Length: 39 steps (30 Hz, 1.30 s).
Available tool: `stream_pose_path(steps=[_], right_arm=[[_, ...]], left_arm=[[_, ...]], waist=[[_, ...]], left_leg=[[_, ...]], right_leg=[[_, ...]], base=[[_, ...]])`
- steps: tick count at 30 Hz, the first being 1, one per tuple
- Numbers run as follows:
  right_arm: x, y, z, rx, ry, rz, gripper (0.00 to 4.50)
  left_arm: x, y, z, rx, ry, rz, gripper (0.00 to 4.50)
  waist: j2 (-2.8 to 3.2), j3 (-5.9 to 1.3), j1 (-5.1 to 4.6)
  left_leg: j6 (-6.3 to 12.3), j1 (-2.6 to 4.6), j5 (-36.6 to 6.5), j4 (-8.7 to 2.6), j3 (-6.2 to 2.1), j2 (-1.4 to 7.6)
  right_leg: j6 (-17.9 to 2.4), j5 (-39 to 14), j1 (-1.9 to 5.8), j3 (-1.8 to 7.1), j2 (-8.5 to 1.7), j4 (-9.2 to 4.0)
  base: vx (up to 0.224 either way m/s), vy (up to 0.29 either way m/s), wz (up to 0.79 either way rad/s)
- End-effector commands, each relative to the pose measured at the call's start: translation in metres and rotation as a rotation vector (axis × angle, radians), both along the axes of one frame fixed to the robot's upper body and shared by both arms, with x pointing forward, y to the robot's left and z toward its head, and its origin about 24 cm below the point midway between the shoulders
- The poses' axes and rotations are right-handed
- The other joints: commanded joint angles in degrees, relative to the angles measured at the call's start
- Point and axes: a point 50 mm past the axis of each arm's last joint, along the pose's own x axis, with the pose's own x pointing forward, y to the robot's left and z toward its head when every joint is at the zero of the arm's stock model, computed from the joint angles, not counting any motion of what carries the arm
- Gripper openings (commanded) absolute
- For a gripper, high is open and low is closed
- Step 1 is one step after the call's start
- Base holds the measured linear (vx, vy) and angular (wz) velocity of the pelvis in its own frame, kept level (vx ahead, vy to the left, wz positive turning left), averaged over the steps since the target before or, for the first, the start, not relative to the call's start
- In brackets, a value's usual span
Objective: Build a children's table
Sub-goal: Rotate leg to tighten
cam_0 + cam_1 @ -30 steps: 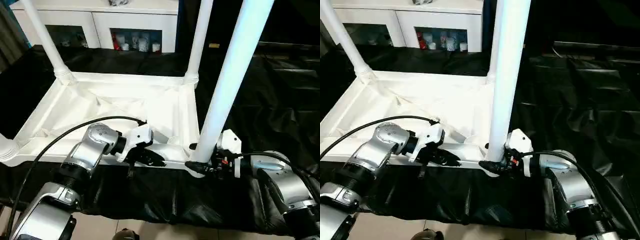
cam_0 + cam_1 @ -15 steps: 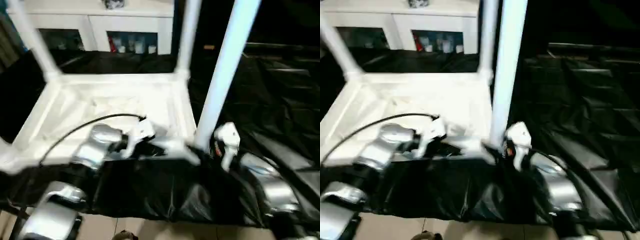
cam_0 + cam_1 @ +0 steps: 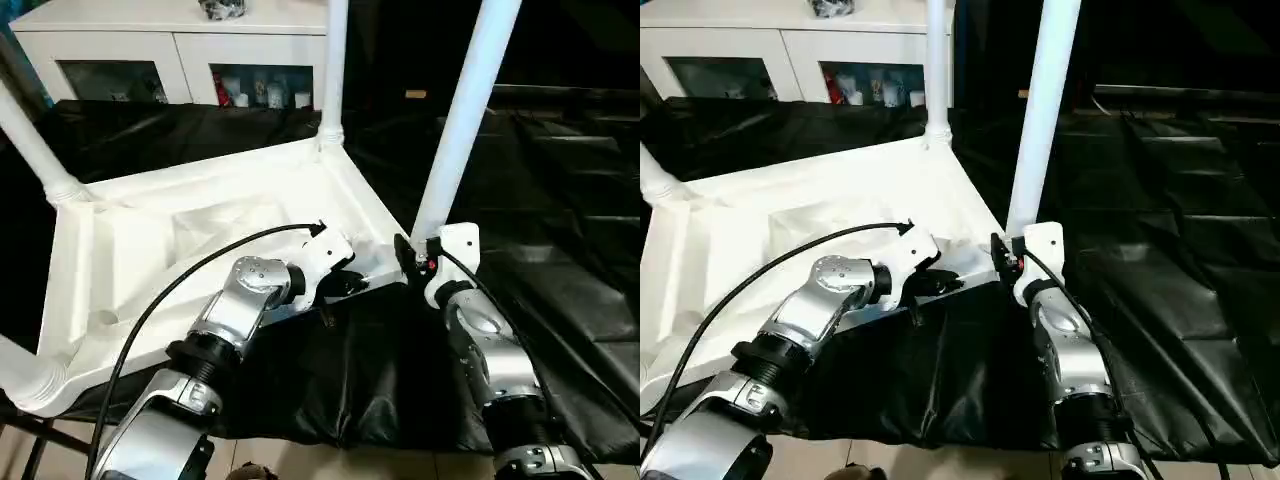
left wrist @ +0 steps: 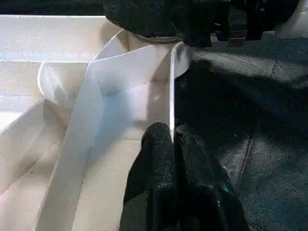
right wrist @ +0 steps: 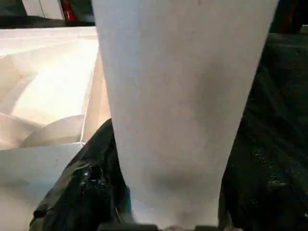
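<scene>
The children's table lies upside down, its white tabletop (image 3: 150,230) ribbed side up on the black sheet. Four white legs stand in corner sockets: one at the far corner (image 3: 333,60), one at the left, one at the near left and one at the near right corner (image 3: 465,110). My left gripper (image 3: 345,280) is shut on the tabletop's thin near rim (image 4: 171,96), close to that right corner, with its fingers (image 4: 159,168) pinched together over the rim. At the base of the near right leg (image 5: 183,96), my right gripper (image 3: 410,255) is closed around the leg, one black finger (image 5: 82,192) beside it.
A white cabinet (image 3: 190,60) with glass-fronted compartments stands behind the table. Wrinkled black sheeting (image 3: 560,200) covers the surface to the right and front. A black cable (image 3: 180,285) arcs over my left forearm. Tiled floor (image 3: 300,460) shows at the near edge.
The tabletop has swung round. Its near right corner has moved away from me with both grippers still on it, and its near left corner has come closer. The leg now leans less.
</scene>
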Motion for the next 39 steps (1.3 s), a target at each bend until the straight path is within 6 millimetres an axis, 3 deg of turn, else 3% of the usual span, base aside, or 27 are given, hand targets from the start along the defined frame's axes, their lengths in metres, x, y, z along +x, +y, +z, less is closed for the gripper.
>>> stream_pose_path(steps=[1, 5, 9, 18, 22, 24, 26, 27, 39], right_arm=[[-0.005, 0.028, -0.009, 0.030, 0.050, 0.148, 3.07], [-0.008, 0.018, -0.002, -0.035, 0.005, 0.237, 3.47], [-0.013, 0.009, 0.002, -0.099, -0.017, 0.340, 3.47], [-0.046, 0.001, 0.012, -0.150, 0.001, 0.845, 3.47], [-0.055, 0.000, 0.017, -0.134, 0.029, 0.998, 3.47], [-0.057, 0.001, 0.018, -0.131, 0.045, 1.054, 3.23], [-0.059, 0.002, 0.019, -0.128, 0.062, 1.114, 3.15], [-0.059, 0.002, 0.020, -0.125, 0.068, 1.130, 2.99], [-0.069, 0.005, 0.015, -0.093, 0.151, 1.236, 2.16]], left_arm=[[-0.013, -0.020, 0.000, -0.054, 0.014, -0.120, 0.00], [-0.012, -0.002, 0.000, -0.039, 0.013, -0.149, 0.00], [-0.013, 0.012, 0.002, -0.030, 0.018, -0.202, 0.00], [-0.015, 0.042, 0.007, 0.029, 0.058, -0.342, 0.00], [-0.015, 0.048, 0.007, 0.047, 0.072, -0.379, 0.00], [-0.015, 0.050, 0.008, 0.051, 0.078, -0.395, 0.00], [-0.014, 0.050, 0.009, 0.052, 0.081, -0.408, 0.00], [-0.014, 0.050, 0.009, 0.052, 0.081, -0.409, 0.00], [-0.012, 0.053, 0.010, 0.050, 0.092, -0.422, 0.00]], waist=[[-0.31, -2.78, -0.03], [-0.27, -2.96, 0.00], [-0.39, -2.97, 0.10], [-0.72, -2.96, 0.36], [-0.94, -2.67, 0.46], [-0.91, -2.64, 0.56], [-1.39, -2.62, 0.60], [-1.24, -2.59, 0.73], [-1.52, -2.75, 1.51]], left_leg=[[2.30, 0.11, -12.90, -3.90, -0.61, 1.96], [3.18, 0.03, -11.47, -3.62, -0.49, 1.90], [4.24, -0.01, -9.79, -3.40, -0.41, 1.97], [7.72, 0.05, -7.75, -2.80, -0.27, 2.16], [7.76, -0.09, -8.74, -2.94, -0.26, 2.36], [7.03, 0.01, -9.88, -3.00, -0.27, 2.42], [6.76, -0.01, -9.84, -3.03, -0.25, 2.41], [6.74, 0.11, -9.89, -3.00, -0.23, 2.44], [7.09, 0.06, -7.52, -2.78, -0.23, 2.42]], right_leg=[[-11.25, -8.97, 2.08, 2.45, -3.08, -4.53], [-11.77, -6.81, 2.25, 2.42, -3.04, -4.31], [-12.55, -5.15, 2.39, 2.43, -3.08, -4.05], [-14.65, 0.20, 2.50, 2.32, -2.91, -3.33], [-14.99, -2.05, 2.35, 2.21, -2.96, -3.40], [-14.97, -4.63, 2.27, 2.30, -3.14, -3.58], [-14.82, -5.72, 2.27, 2.33, -3.20, -3.61], [-14.87, -6.20, 2.15, 2.36, -3.24, -3.65], [-15.23, -3.47, 2.23, 2.28, -3.23, -3.17]], base=[[0.000, 0.000, 0.00], [0.000, 0.000, 0.00], [0.000, 0.000, 0.00], [0.000, 0.000, 0.00], [0.000, 0.000, 0.00], [0.000, 0.000, 0.00], [0.000, 0.000, 0.00], [0.000, 0.000, 0.00], [0.000, 0.000, 0.00]])
